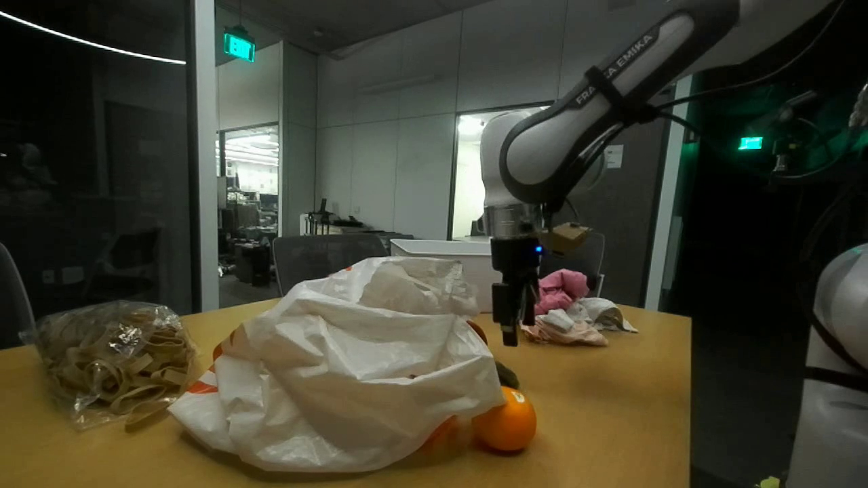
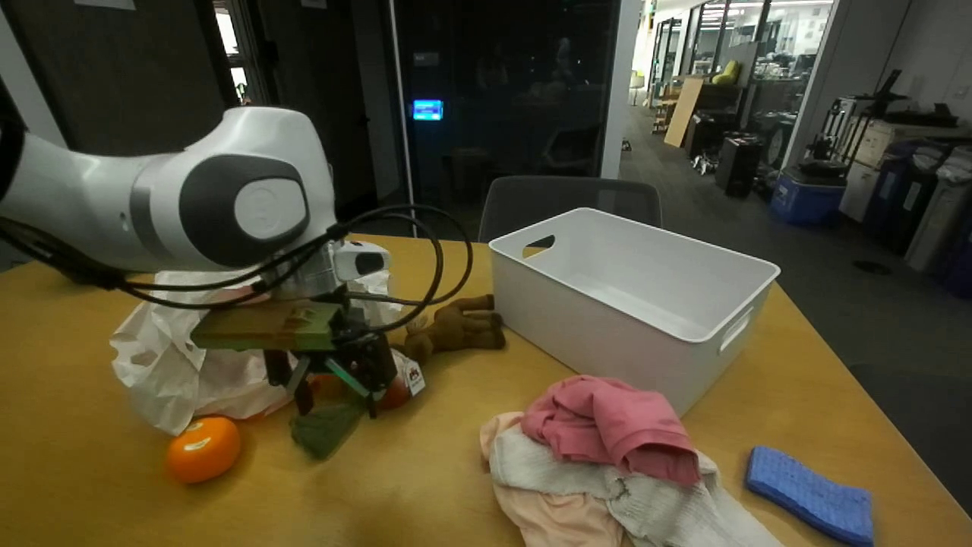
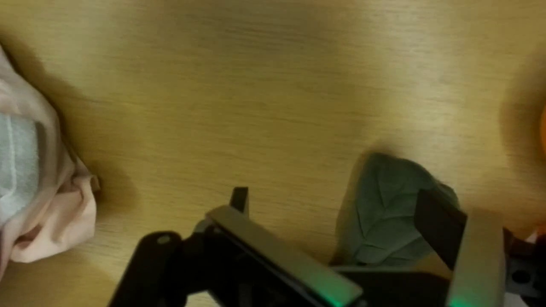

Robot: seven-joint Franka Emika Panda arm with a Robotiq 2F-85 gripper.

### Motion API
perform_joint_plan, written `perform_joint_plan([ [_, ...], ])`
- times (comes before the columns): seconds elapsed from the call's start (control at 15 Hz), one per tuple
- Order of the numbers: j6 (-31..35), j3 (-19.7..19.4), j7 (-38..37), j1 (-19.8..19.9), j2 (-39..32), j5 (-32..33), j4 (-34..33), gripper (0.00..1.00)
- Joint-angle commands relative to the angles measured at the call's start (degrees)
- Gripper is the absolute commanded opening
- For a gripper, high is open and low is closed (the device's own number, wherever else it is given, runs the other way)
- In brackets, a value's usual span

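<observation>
My gripper (image 3: 339,211) is open and empty above the table. It shows in both exterior views (image 1: 519,330) (image 2: 339,406), pointing down. A dark green leaf-shaped cloth thing (image 3: 392,209) lies below it, under the right finger in the wrist view; it also shows in an exterior view (image 2: 323,433). The orange fruit (image 2: 203,450) sits beside it, next to a crumpled white plastic bag (image 1: 352,386). A red round thing (image 2: 396,393) with a white tag and a brown plush toy (image 2: 456,328) lie near the gripper, partly hidden by it.
A white open bin (image 2: 592,304) stands on the table. A pile of pink (image 2: 607,425), grey-white and peach cloths lies in front of it, with a blue cloth (image 2: 809,490) near the table edge. A clear bag of tan bands (image 1: 119,366) lies beyond the white bag.
</observation>
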State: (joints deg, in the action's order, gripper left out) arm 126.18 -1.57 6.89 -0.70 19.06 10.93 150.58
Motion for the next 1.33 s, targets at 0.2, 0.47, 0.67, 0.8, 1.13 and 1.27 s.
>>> perform_joint_plan([
  [0.2,21.3,-0.7,0.6,1.7,-7.3,0.5,1.5,1.00],
  [0.47,30.5,-0.9,1.1,2.4,-9.5,-0.2,0.7,1.00],
  [0.67,33.1,-0.8,0.9,2.7,-11.7,-0.4,-0.1,1.00],
  [0.8,34.1,-0.8,1.3,2.6,-12.7,-0.6,-0.2,1.00],
  [1.13,33.9,-0.9,1.7,2.8,-14.4,-0.2,-0.7,0.51],
  [1.27,32.1,-0.4,-1.8,4.0,-13.6,3.6,-1.1,0.37],
])
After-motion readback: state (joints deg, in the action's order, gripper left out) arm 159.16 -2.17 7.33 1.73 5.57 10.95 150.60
